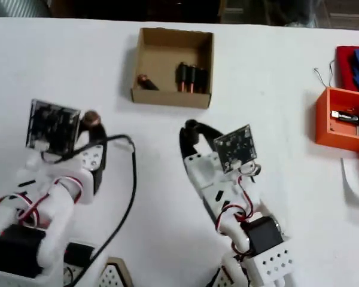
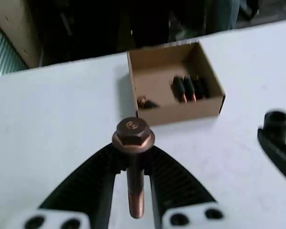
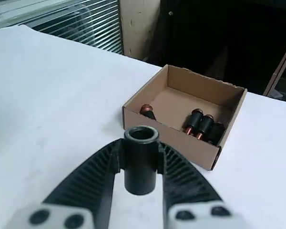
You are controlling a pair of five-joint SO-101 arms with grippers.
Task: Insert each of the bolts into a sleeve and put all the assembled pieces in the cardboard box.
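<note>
On the near left of the desk (image 1: 275,72), the left tool (image 2: 133,155) is clamping a copper bolt (image 2: 133,136) by its shank, the head sticking out past the tips. To its right, the right tool (image 3: 140,155) is pinching a black sleeve (image 3: 141,176). Farther off, the cardboard box (image 1: 170,97) is sitting on the desk, holding three assembled pieces (image 1: 190,78) side by side at its right and one more piece (image 1: 146,82) at its left.

Your left arm (image 1: 54,185) and right arm (image 1: 218,179) are white shells with black servo blocks (image 1: 264,234). Red, white and black wires (image 1: 239,203) loop along both; a black cable (image 1: 129,197) trails from the left. Each wrist carries a dark square circuit board (image 1: 52,124). Left gripper (image 2: 133,155) and right gripper (image 3: 141,152) show black ribbed fingers (image 2: 86,179) on white, screw-holed bases
</note>
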